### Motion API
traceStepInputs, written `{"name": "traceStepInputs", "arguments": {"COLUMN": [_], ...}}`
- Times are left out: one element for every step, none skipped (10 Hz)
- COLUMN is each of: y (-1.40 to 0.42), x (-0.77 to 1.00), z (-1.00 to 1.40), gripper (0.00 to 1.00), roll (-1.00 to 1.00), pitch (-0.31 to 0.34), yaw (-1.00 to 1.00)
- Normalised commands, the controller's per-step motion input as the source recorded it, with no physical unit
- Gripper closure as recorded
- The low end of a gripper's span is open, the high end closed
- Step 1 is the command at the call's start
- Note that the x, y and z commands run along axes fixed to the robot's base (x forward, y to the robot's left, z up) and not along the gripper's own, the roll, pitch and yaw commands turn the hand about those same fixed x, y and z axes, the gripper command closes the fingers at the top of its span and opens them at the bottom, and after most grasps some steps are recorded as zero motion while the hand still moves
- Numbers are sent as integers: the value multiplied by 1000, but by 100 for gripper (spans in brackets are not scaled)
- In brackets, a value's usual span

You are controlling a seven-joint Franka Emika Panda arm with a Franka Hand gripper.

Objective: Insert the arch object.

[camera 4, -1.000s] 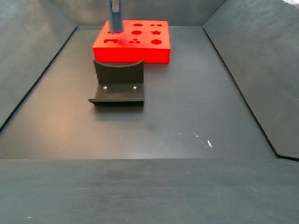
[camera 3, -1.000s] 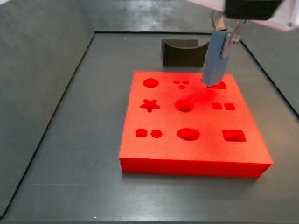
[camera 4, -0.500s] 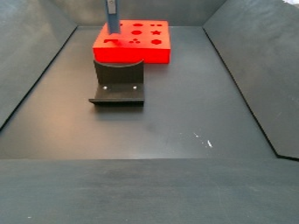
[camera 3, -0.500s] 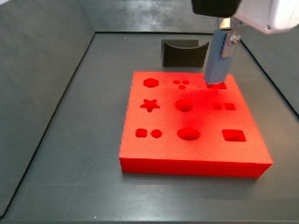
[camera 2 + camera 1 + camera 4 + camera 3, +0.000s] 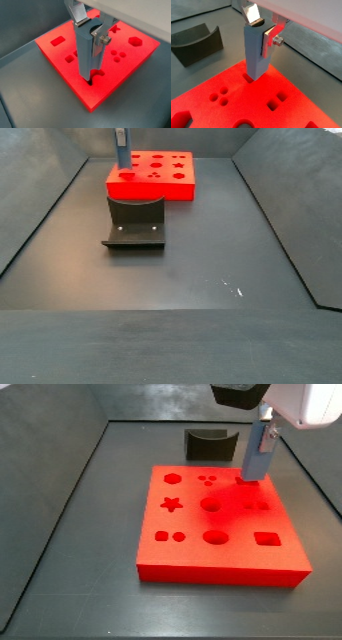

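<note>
Dark grey bin floor carrying red foam block with shaped cut-outs [image 5: 221,522], dark L-shaped fixture [image 5: 135,223] just beside it. Two-finger gripper [image 5: 261,30] above block's corner, fingers [image 5: 103,36] clamped on tall grey-blue arch object [image 5: 87,52]. Compared with half a second ago, shifted slightly toward fixture; lower end now above matching cut-out [image 5: 250,78], not yet seated. Judged close to insertion, alignment critical. Remaining cut-outs empty: star [image 5: 171,505], hexagon [image 5: 173,479], round hole [image 5: 215,537], square [image 5: 267,539].
</note>
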Motion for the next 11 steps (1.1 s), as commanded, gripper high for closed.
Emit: {"name": "traceStepInputs", "arguments": {"y": [11, 6, 0, 0, 0, 54, 23, 0, 14, 3, 0], "x": [80, 0, 0, 0, 0, -11, -11, 0, -17, -83, 0], "z": [-140, -80, -74, -80, -117, -89, -77, -97, -103, -117, -134], "gripper": [100, 100, 100, 100, 100, 100, 100, 100, 100, 100, 100], "roll": [193, 161, 86, 49, 57, 24, 0, 0, -11, -36, -64], "pitch": [13, 37, 3, 0, 13, 4, 0, 0, 0, -19, -17], "yaw": [-283, -371, -326, -306, -369, -343, -246, -129, 0, 0, 51]}}
